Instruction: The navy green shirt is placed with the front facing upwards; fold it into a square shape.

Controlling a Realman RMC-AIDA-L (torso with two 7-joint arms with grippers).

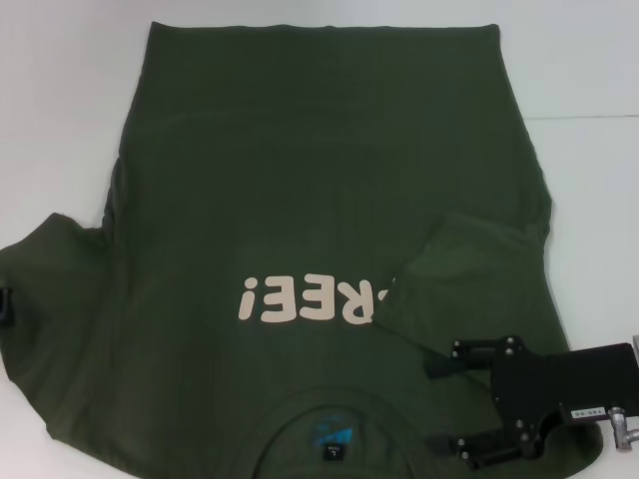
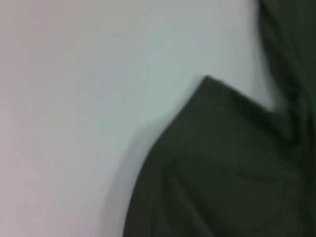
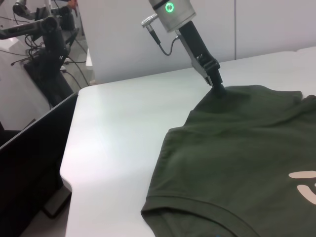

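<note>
The navy green shirt [image 1: 300,170] lies flat on the white table, front up, with its collar [image 1: 329,424] nearest me and the pink "FREE!" print [image 1: 300,299] across the chest. Its right sleeve [image 1: 469,269] is folded inward over the body. My right gripper [image 1: 434,404] hovers open over the shirt's right shoulder, beside the collar. At the shirt's left sleeve [image 3: 237,98] my left gripper [image 3: 217,88] is shut, pinching the cloth into a small peak; the head view shows only its black edge [image 1: 5,304]. The left wrist view shows the sleeve's edge [image 2: 197,148] against the table.
The white table [image 1: 60,120] reaches beyond the shirt on both sides and at the far end. In the right wrist view its left edge [image 3: 69,163] drops off next to a dark frame [image 3: 29,168] and cabled equipment [image 3: 44,44].
</note>
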